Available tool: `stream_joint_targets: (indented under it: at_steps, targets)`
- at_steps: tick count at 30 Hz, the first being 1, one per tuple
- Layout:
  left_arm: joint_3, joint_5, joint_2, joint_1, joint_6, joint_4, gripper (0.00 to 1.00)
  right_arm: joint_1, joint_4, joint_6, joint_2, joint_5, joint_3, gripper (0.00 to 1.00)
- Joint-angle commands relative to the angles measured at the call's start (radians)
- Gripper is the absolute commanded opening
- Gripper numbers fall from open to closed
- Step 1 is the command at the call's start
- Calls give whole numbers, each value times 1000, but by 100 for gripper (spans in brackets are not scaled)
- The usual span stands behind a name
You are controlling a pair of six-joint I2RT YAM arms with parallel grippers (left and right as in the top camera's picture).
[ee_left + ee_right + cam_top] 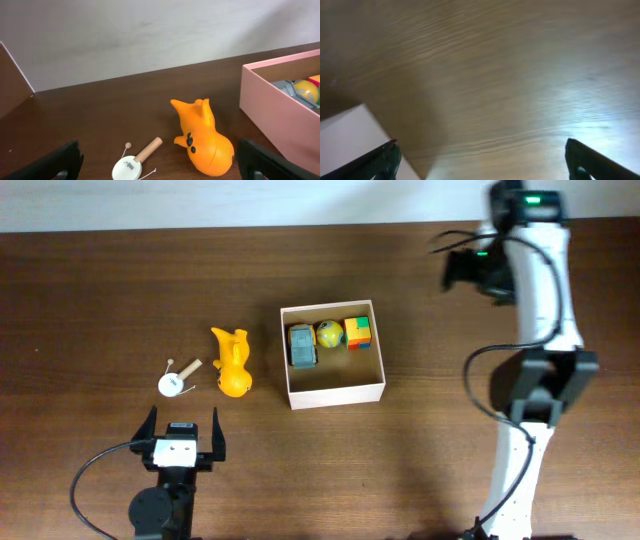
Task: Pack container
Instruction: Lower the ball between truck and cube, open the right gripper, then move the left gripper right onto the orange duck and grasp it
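Note:
The container [335,393], a square white-walled box with a tan inside, sits mid-table and holds a grey toy car [302,345], a yellow ball [329,333] and a coloured cube [358,332]. Left of it lie an orange animal toy [232,363] and a small white rattle drum [175,381]. My left gripper [183,432] stands open and empty, just short of these two. In the left wrist view, the orange toy [205,140] and drum [129,167] lie ahead of the left gripper [162,161], with the container's wall [275,122] at right. My right gripper [462,270] hangs open and empty, right of the box.
The right wrist view shows blurred wooden tabletop between the right gripper's [482,165] wide-set fingers and a white corner [350,140] at lower left. The right arm's base and cable [520,470] stand at the table's right front.

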Motion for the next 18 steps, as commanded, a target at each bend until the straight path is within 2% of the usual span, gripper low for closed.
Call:
stream_joint_targets:
  at_steps: [1, 6, 9, 12, 14, 18]
  targets:
    - [-5, -39, -8, 4, 17, -4, 99, -48, -8, 56, -1, -9, 16, 99]
    - [-5, -26, -8, 4, 16, 21, 99, -90, -14, 56, -1, -13, 16, 99]
    - [11, 64, -7, 4, 16, 66, 99, -95, -15, 56, -1, -13, 16, 99]
    - [108, 80, 39, 4, -25, -27, 99, -94, -15, 56, -1, -12, 16, 99]
    - [212, 51, 127, 4, -24, -122, 99, -93, -15, 56, -1, -12, 16, 99]
    - [470, 49, 415, 4, -25, -255, 99, -93, -15, 56, -1, -16, 16, 99]
